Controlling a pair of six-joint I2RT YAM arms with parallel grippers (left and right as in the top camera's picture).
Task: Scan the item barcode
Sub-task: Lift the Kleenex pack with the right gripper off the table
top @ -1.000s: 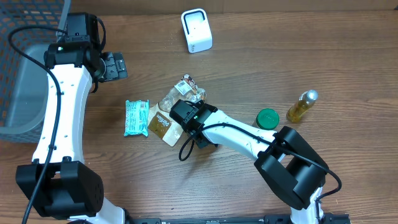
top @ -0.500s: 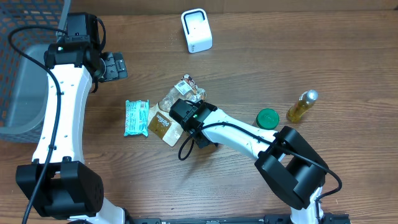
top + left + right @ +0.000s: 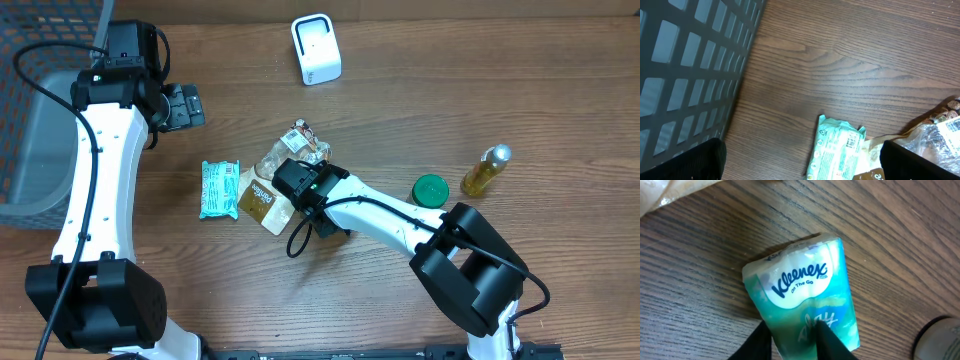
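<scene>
We see the left pincer (image 3: 185, 105) released, its fingers spread wide over the brown wooden tabletop (image 3: 400, 110), beside the grey mesh basket (image 3: 685, 65). The right pincer (image 3: 792, 329) stands narrowed over the lower end of the teal plastic Kleenex tissue pack (image 3: 800, 285), which lies flat on the tabletop. We cannot tell whether it grasps the wrapper. The white boxy scanner (image 3: 316, 48) stands well apart, toward the far side.

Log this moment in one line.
right gripper: jaws narrow on Kleenex pack, grip unconfirmed | left gripper: open, empty, near basket | pack on table | scan: not done
</scene>
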